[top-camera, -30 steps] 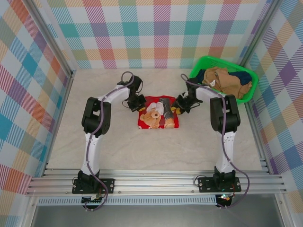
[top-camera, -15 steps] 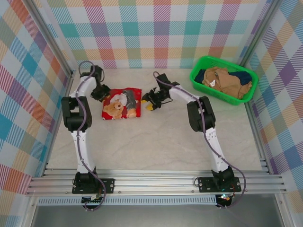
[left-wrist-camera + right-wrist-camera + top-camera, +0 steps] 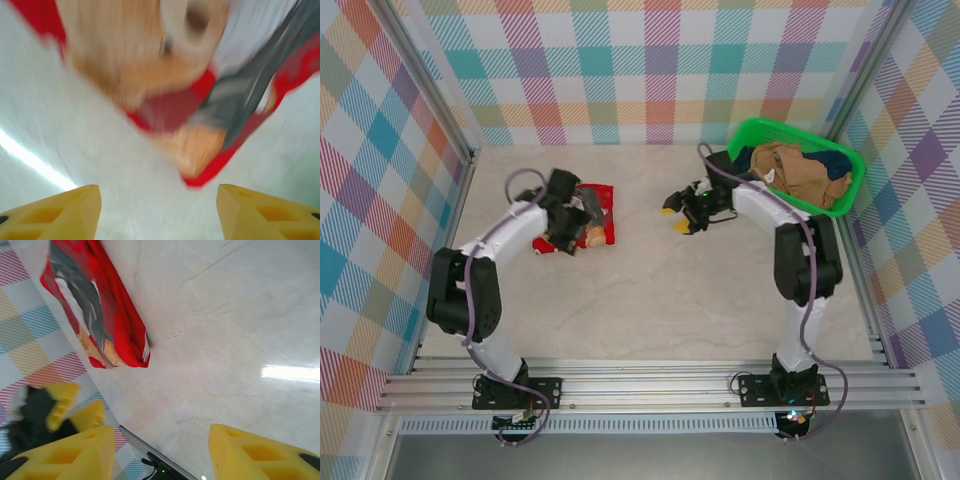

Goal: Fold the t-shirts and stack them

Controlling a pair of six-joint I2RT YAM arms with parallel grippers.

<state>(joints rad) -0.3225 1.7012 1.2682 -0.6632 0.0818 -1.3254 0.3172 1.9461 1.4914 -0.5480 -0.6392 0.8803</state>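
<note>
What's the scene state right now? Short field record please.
shirt out: bright red cloth t-shirt with teddy-bear print, folded, on the beige table, far left
left claw: open, empty, at the red shirt's edge
right claw: open, empty, over bare table between red shirt and basket
basket: green plastic basket, far right corner
in basket: crumpled tan cloth t-shirt, dark navy cloth t-shirt
stack: one shirt on table, two in basket
</note>
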